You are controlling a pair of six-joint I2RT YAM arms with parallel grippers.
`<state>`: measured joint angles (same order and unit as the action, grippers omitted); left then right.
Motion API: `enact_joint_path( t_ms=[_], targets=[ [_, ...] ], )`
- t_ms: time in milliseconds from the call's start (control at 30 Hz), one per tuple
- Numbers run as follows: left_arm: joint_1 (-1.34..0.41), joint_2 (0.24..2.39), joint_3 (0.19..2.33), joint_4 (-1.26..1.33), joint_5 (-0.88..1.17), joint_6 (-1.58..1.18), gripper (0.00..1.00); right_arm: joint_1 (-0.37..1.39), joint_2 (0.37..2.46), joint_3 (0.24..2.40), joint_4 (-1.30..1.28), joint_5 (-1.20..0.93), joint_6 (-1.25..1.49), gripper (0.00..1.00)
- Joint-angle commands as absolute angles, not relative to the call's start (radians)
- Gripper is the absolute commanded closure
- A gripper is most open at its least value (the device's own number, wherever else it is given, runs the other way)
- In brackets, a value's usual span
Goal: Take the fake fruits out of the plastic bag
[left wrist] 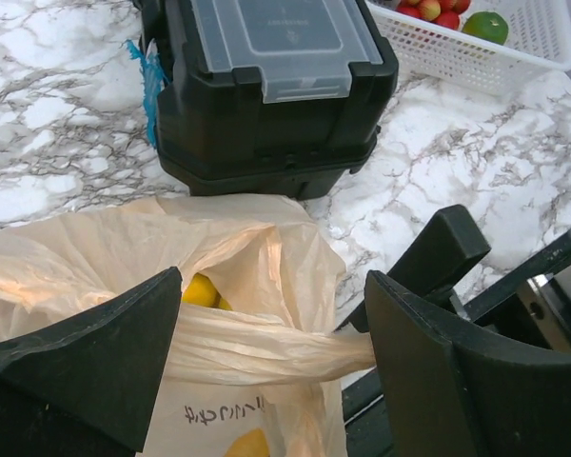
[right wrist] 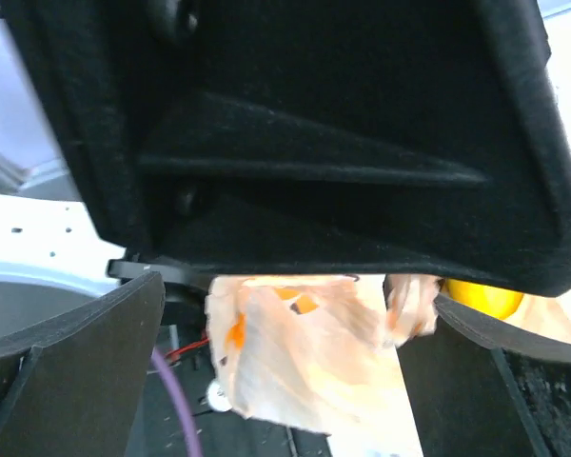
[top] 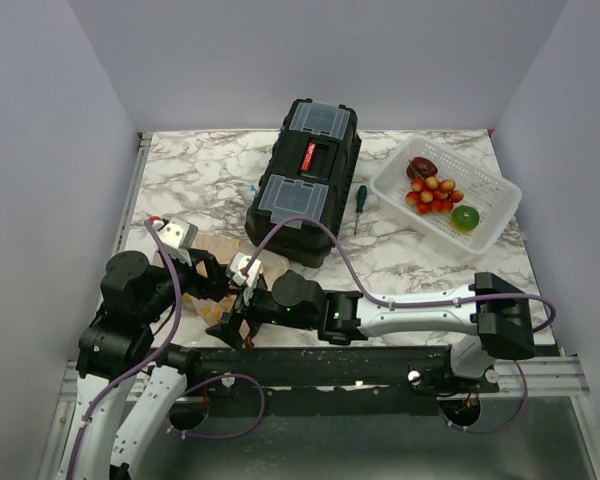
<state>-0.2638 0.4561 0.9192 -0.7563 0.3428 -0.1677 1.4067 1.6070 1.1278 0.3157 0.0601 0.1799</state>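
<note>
The plastic bag [left wrist: 124, 238] lies crumpled at the near left of the table, just in front of the black toolbox. Yellow fake fruits show inside it, one [left wrist: 200, 288] in its mouth and one [left wrist: 240, 444] lower down. My left gripper [left wrist: 274, 286] hovers over the bag, open, with a twisted strip of the bag stretched across the gap between its fingers. My right gripper [right wrist: 295, 295] is open too, right under the left gripper, with a flap of the bag [right wrist: 305, 362] between its fingers and a yellow fruit [right wrist: 481, 297] beside it. In the top view both grippers [top: 208, 278] [top: 235, 322] cover most of the bag [top: 217, 249].
A black toolbox [top: 305, 180] stands mid-table behind the bag. A white lattice basket [top: 495, 215] at the right holds a dark purple fruit [top: 422, 167], a grape cluster [top: 435, 193] and a green fruit [top: 465, 217]. A green-handled screwdriver [top: 359, 205] lies between the toolbox and the basket.
</note>
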Motion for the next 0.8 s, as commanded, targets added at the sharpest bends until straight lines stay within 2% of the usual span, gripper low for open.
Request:
enact_joint_path(
  t_ms=[0, 67, 100, 133, 167, 200, 233, 267, 400, 467, 500, 533, 767],
  targets=[
    [-0.267, 0.4, 0.878, -0.664, 0.232, -0.199, 0.23, 1.416, 1.697, 1.083, 0.444, 0.251, 0.087, 0.0],
    [-0.267, 0.372, 0.87, -0.672, 0.138, -0.247, 0.24, 1.415, 1.716, 1.048, 0.521, 0.335, 0.082, 0.02],
    [-0.267, 0.358, 0.863, -0.671, 0.137, -0.256, 0.24, 1.415, 1.724, 1.04, 0.535, 0.352, 0.077, 0.06],
    [-0.267, 0.342, 0.858, -0.669, 0.147, -0.26, 0.25, 1.415, 1.729, 1.039, 0.533, 0.378, 0.08, 0.16],
    [-0.266, 0.328, 0.854, -0.669, 0.153, -0.269, 0.25, 1.415, 1.726, 1.033, 0.533, 0.4, 0.086, 0.28],
    [-0.267, 0.316, 0.849, -0.67, 0.157, -0.275, 0.25, 1.416, 1.714, 1.021, 0.533, 0.412, 0.095, 0.51],
    [-0.266, 0.309, 0.845, -0.673, 0.159, -0.279, 0.25, 1.416, 1.686, 1.002, 0.528, 0.406, 0.106, 0.7],
    [-0.267, 0.307, 0.842, -0.677, 0.157, -0.283, 0.25, 1.417, 1.653, 0.981, 0.518, 0.381, 0.117, 0.79],
    [-0.267, 0.319, 0.842, -0.677, 0.223, -0.282, 0.23, 1.417, 1.55, 0.922, 0.471, 0.298, 0.18, 0.86],
    [-0.266, 0.324, 0.847, -0.667, 0.277, -0.258, 0.15, 1.416, 1.522, 0.92, 0.434, 0.276, 0.198, 0.93],
    [-0.267, 0.326, 0.847, -0.66, 0.291, -0.248, 0.05, 1.417, 1.509, 0.92, 0.415, 0.277, 0.211, 0.98],
    [-0.267, 0.328, 0.847, -0.658, 0.284, -0.245, 0.01, 1.416, 1.496, 0.92, 0.404, 0.284, 0.223, 0.99],
    [-0.27, 0.375, 0.852, -0.746, 0.181, -0.214, 0.01, 1.417, 1.441, 0.943, 0.282, 0.322, 0.277, 0.99]
  ],
)
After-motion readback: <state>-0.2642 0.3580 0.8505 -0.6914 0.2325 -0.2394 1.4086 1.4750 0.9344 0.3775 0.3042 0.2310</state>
